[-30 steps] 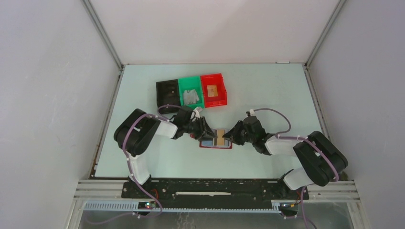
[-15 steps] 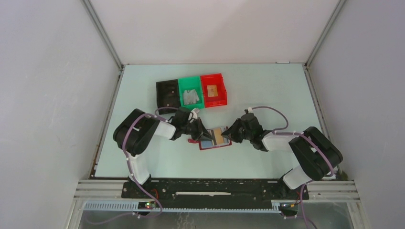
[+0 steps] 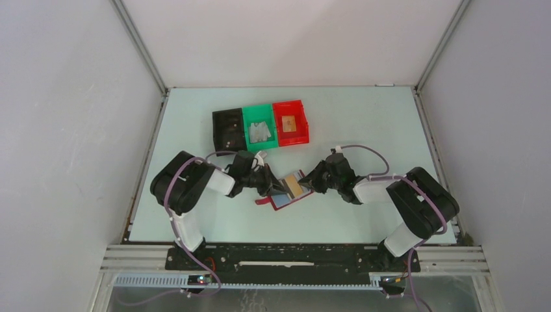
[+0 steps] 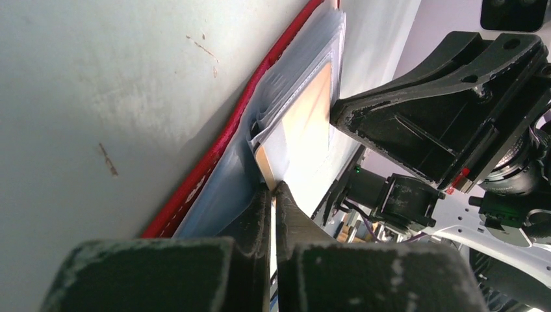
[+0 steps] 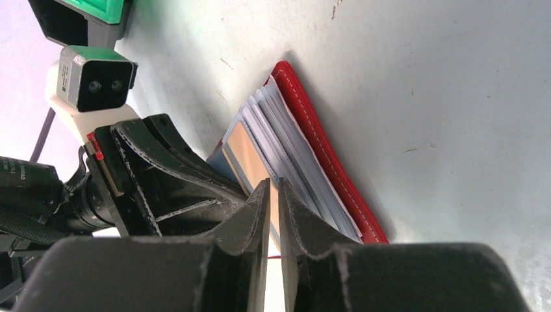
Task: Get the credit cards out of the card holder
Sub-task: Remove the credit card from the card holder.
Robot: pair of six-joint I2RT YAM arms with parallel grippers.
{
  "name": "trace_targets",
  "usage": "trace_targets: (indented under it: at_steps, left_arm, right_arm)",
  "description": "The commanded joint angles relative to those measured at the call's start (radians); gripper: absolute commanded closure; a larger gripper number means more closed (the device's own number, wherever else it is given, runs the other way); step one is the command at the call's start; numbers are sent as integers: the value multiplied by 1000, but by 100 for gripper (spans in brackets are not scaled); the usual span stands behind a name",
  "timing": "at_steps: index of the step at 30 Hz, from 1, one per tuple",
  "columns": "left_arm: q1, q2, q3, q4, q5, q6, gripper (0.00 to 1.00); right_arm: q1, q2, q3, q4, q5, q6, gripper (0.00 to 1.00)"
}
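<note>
Between left tool [image 3: 275, 185] and right tool [image 3: 307, 184], card holder [image 3: 286, 199] lies open

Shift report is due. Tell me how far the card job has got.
Done: the card holder lies open. In hand: the left pincer is shut on one of its sleeve edges, and the right pincer is at a sleeve's opposite edge. Left: tan card and blue card both remain inside their sleeves.

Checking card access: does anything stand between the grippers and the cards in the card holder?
Only the clear sleeves: the tan card lies inside one. The left gripper is shut on that sleeve's corner; the right gripper straddles a sleeve's opposite edge.
</note>
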Motion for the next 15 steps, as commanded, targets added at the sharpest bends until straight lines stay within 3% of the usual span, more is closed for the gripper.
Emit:
trace_targets:
  at_steps: [1, 15]
  left_arm:
    - [-4, -40, -28, 17, 11, 16, 100]
    - [3, -13, -19, 13, 28, 37, 100]
  right_arm:
    - [19, 67, -28, -167, 44, -15, 81]
    - [19, 8, -90, -176, 76, 20, 82]
